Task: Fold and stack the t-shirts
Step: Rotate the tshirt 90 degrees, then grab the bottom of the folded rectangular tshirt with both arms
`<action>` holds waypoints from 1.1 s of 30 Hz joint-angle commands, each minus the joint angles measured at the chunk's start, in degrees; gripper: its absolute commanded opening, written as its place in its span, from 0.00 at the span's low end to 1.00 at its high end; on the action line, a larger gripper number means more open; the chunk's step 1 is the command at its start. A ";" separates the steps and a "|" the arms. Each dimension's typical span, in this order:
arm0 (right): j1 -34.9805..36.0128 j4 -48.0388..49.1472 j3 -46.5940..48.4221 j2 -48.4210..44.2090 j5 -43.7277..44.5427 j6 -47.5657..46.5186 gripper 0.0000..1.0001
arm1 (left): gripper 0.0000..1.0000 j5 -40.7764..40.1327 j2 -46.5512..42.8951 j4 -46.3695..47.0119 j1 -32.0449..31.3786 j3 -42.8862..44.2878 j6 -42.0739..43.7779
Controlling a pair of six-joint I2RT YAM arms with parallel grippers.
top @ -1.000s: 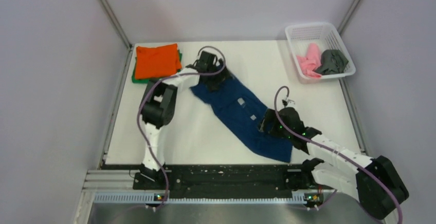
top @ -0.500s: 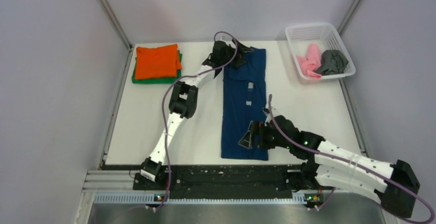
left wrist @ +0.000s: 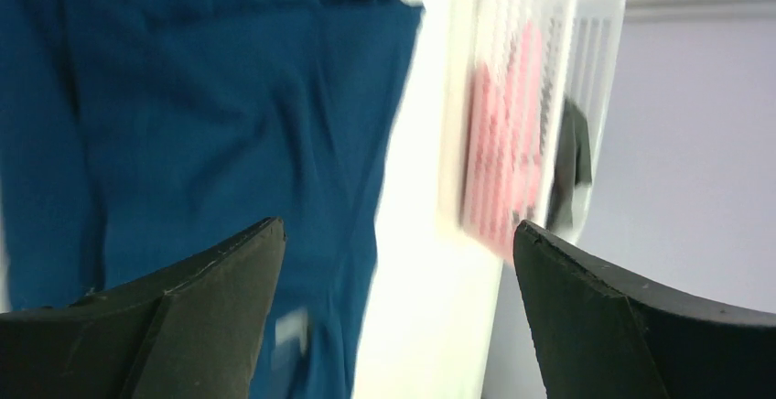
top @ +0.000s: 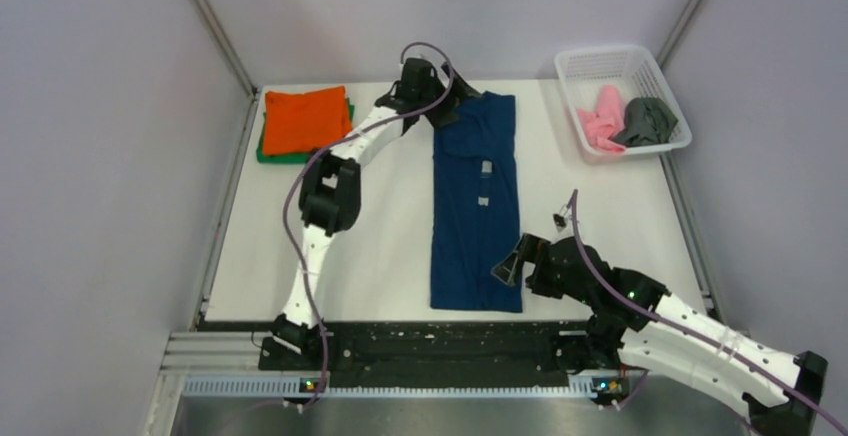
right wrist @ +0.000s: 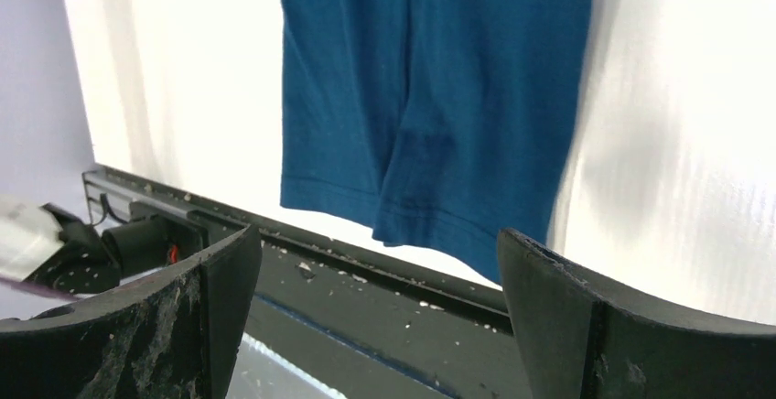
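The navy blue t-shirt (top: 477, 206) lies flat in a long folded strip down the middle of the table, small pale marks on it. It also shows in the left wrist view (left wrist: 183, 115) and the right wrist view (right wrist: 439, 97). My left gripper (top: 447, 106) is open and empty at the strip's far left corner. My right gripper (top: 508, 268) is open and empty beside the strip's near right edge. A folded orange t-shirt (top: 304, 116) lies on a folded green one (top: 268, 152) at the far left. A pink t-shirt (top: 600, 121) and a dark grey one (top: 646, 121) lie in the basket.
The white mesh basket (top: 600, 61) stands at the far right corner; it shows blurred in the left wrist view (left wrist: 540, 97). A black rail (top: 430, 341) runs along the table's near edge. Grey walls close in both sides and the back.
The navy t-shirt went from lying askew to a straight strip. Both grippers have let go of it: the left drew back to the far left corner, the right rose.
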 commanded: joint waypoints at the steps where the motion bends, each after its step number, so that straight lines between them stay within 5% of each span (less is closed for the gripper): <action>1: 0.24 -4.53 -0.28 0.53 2.23 2.67 0.98 | 1.00 -2.42 -28.75 -8.93 -3.96 -16.31 13.92; 4: 0.20 -4.55 -1.11 3.56 0.57 3.08 0.96 | 1.00 -11.70 -44.41 -13.30 -8.99 -38.77 17.97; 8: -0.14 -4.78 -2.07 6.49 -0.64 3.03 0.94 | 1.00 -14.43 -63.35 -11.42 -15.80 -65.29 14.72; 14: -0.20 -3.24 -4.79 7.10 -0.67 4.25 0.87 | 0.93 -13.84 -77.59 -5.14 -24.23 -89.61 3.16; 21: -0.22 -2.47 -7.36 4.52 -0.38 5.95 0.73 | 0.75 -15.14 -77.47 -0.15 -34.57 -97.27 -3.53; 33: -0.25 2.34 -11.27 3.51 -2.51 6.59 0.55 | 0.09 -14.83 -65.95 2.07 -35.28 -95.95 -5.01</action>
